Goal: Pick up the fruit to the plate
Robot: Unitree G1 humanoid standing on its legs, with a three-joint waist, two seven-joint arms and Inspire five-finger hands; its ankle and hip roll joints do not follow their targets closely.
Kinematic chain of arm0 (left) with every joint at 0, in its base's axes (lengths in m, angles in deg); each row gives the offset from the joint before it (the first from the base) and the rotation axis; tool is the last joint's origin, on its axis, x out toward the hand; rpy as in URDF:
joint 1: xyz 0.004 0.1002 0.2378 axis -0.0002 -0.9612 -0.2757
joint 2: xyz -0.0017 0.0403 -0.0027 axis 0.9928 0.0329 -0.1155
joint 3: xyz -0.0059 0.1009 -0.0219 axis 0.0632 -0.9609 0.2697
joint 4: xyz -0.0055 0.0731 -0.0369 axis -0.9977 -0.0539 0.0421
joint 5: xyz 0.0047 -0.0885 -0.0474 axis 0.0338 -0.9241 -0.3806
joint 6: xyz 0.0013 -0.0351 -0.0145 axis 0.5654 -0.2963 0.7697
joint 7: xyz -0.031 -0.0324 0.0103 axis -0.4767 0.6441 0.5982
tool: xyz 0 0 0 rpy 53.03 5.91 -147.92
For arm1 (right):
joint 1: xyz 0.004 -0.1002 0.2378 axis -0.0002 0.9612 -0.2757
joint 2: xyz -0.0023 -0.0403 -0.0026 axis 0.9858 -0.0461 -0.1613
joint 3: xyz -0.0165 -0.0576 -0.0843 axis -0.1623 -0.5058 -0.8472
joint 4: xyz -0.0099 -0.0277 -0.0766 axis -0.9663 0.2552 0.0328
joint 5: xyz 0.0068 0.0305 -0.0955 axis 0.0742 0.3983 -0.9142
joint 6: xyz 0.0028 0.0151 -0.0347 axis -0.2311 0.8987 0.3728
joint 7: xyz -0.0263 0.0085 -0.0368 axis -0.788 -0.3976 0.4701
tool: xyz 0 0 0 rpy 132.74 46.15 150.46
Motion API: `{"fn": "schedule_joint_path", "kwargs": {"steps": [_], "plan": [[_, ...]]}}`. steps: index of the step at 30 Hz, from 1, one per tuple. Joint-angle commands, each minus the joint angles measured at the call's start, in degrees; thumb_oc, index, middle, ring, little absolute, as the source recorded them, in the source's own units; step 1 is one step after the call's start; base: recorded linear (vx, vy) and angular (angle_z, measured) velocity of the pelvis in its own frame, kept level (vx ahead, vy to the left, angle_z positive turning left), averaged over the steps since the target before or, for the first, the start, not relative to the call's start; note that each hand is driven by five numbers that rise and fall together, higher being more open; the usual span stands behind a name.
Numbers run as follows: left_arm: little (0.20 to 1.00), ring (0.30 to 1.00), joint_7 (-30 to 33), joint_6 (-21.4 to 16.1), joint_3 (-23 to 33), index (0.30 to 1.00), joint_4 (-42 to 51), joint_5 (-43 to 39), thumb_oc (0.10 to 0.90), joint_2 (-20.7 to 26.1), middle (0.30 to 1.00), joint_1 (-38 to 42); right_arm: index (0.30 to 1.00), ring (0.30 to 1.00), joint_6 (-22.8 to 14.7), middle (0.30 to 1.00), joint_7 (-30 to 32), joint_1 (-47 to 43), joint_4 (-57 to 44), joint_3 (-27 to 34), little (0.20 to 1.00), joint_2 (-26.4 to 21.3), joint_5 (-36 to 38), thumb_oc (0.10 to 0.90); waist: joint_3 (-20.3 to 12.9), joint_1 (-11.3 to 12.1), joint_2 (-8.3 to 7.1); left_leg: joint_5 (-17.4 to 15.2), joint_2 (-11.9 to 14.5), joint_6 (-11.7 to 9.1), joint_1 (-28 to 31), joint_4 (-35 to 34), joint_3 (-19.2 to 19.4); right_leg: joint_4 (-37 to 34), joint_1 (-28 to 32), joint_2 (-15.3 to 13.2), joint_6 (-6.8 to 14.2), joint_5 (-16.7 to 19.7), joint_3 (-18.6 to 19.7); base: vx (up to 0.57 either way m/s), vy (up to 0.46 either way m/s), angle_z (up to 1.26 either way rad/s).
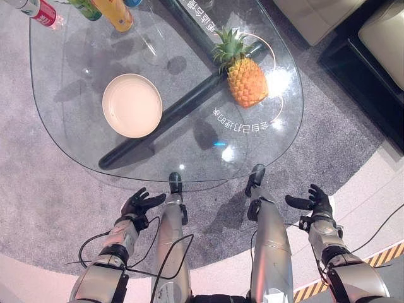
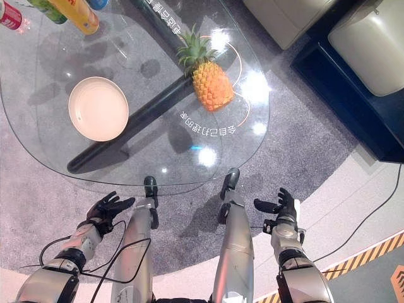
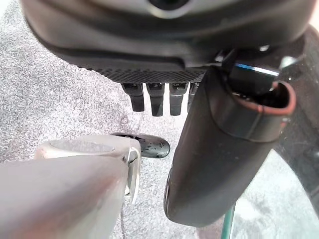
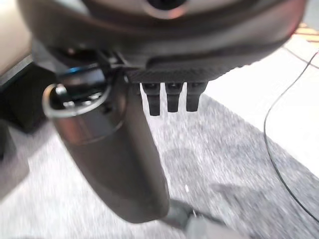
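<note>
Pineapple (image 1: 245, 79) at 3 o'clock of plate (image 1: 132, 105) on table (image 1: 76, 82); left hand (image 1: 140, 203), right hand (image 1: 315, 201) fingers spread, empty.

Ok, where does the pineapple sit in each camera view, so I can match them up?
Left eye view: pineapple lies on the glass table, right of centre, leaves pointing away from the robot.
Right eye view: pineapple near top centre, same pose.
Left wrist view: not in it.
Right wrist view: not in it.
Shared landmark: the round plate to the pineapple's left, in both eye views.
</note>
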Motion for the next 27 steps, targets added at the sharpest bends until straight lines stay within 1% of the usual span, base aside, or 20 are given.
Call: {"fn": "schedule_joint_path", "kwargs": {"steps": [1, 4, 5, 6, 9, 13, 17, 22, 26, 27], "plan": [[0.900, 0.900, 0.28, -0.61, -0.72, 0.900, -0.82, 0.83, 0.800, 2.92, 0.900, -5.65, 0.900, 0.900, -5.34, 0.900, 9.57, 2.12, -4.64, 5.41, 0.900, -9.21, 2.37, 0.800, -1.24, -0.29, 1.10, 3.31, 0.67, 0.02, -2.64, -0.42, -0.59, 2.59, 1.54, -3.97, 4.36, -1.95, 1.12, 0.00, -0.044, 0.01], [0.900, 0.900, -0.21, -1.08, -1.24, 0.900, -1.30, 0.65, 0.800, 3.40, 0.900, -5.83, 0.900, 0.900, -5.86, 0.900, 14.15, -0.27, -7.56, 6.49, 0.900, -12.40, 2.20, 0.800, -1.24, -0.04, 0.76, 3.39, 0.92, 0.02, -2.46, -0.65, -0.60, 2.70, 1.73, -4.13, 4.33, -1.92, 0.59, 0.00, -0.011, 0.00], [0.900, 0.900, -0.25, -1.12, -1.28, 0.900, -1.35, 0.62, 0.800, 3.45, 0.900, -5.83, 0.900, 0.900, -5.69, 0.900, 14.37, -0.42, -7.85, 6.58, 0.900, -12.66, 2.21, 0.800, -1.24, -0.03, 0.73, 3.39, 0.95, 0.02, -2.46, -0.65, -0.60, 2.72, 1.73, -4.15, 4.32, -1.93, 0.54, 0.00, 0.000, 0.00], [0.900, 0.900, -0.37, -1.19, -1.42, 0.900, -1.37, 0.29, 0.800, 3.71, 0.900, -5.88, 0.900, 0.900, -5.77, 0.900, 16.00, -1.05, -9.05, 6.75, 0.900, -13.65, 2.00, 0.800, -1.24, 0.02, 0.60, 3.43, 0.99, 0.00, -2.40, -0.81, -0.60, 2.61, 1.84, -4.19, 4.33, -1.89, 0.36, 0.00, 0.000, 0.00], [0.900, 0.900, -0.64, -0.97, -1.83, 0.900, -1.08, 0.27, 0.800, 4.08, 0.900, -5.83, 0.900, 0.900, -7.09, 0.900, 20.88, -2.71, -12.04, 7.33, 0.900, -15.80, 1.60, 0.800, -1.24, 0.17, 0.54, 3.49, 0.97, 0.05, -2.39, -1.09, -0.77, 2.55, 1.85, -4.43, 4.35, -1.80, -0.02, 0.00, -0.010, 0.04], [0.900, 0.900, -0.80, -0.37, -2.38, 0.900, -1.14, -0.14, 0.800, 4.57, 0.900, -5.02, 0.900, 0.900, -8.87, 0.900, 25.00, -5.43, -16.82, 7.06, 0.900, -17.87, 1.71, 0.800, -1.24, 0.19, 0.49, 3.48, 0.79, 0.12, -2.41, -1.29, -0.88, 2.54, 1.74, -4.75, 4.38, -1.73, -0.40, 0.00, -0.005, 0.03], [0.900, 0.900, -0.14, 0.23, -2.68, 0.900, -0.17, -0.83, 0.800, 4.51, 0.900, -5.03, 0.900, 0.900, -9.06, 0.900, 28.39, -7.25, -24.83, 4.95, 0.900, -18.62, 0.62, 0.800, -1.24, 0.08, 0.56, 3.82, 0.61, 0.07, -2.30, -1.96, -0.93, 2.20, 1.71, -4.88, 4.30, -1.62, -0.68, 0.00, 0.008, 0.00], [0.900, 0.900, -0.51, -0.36, -2.44, 0.900, -0.16, -1.14, 0.800, 3.96, 0.900, -5.64, 0.900, 0.900, -8.62, 0.900, 30.50, -9.00, -36.49, 2.98, 0.900, -18.58, -4.06, 0.800, -1.24, -0.12, 0.86, 4.32, 0.40, 0.14, -1.77, -3.12, -0.64, 1.46, 2.00, -5.03, 4.31, -1.59, -0.93, -0.01, 0.039, 0.01], [0.900, 0.900, -0.78, -0.78, -1.99, 0.900, -0.29, -0.79, 0.800, 3.37, 0.900, -5.93, 0.900, 0.900, -7.06, 0.900, 30.14, -9.53, -46.37, 1.37, 0.900, -17.38, -8.29, 0.800, -1.24, -0.26, 0.98, 4.69, 0.20, 0.18, -1.24, -3.99, -0.38, 0.81, 2.33, -5.21, 4.40, -1.47, -1.06, 0.00, 0.008, 0.00], [0.900, 0.900, -0.84, -0.72, -1.82, 0.900, -0.25, -0.63, 0.800, 3.22, 0.900, -5.90, 0.900, 0.900, -5.68, 0.900, 30.24, -9.85, -49.16, 0.74, 0.900, -17.11, -9.55, 0.800, -1.24, -0.32, 1.01, 4.77, 0.15, 0.21, -1.13, -4.17, -0.31, 0.66, 2.38, -5.24, 4.39, -1.44, -1.03, -0.01, 0.035, 0.03]]}}
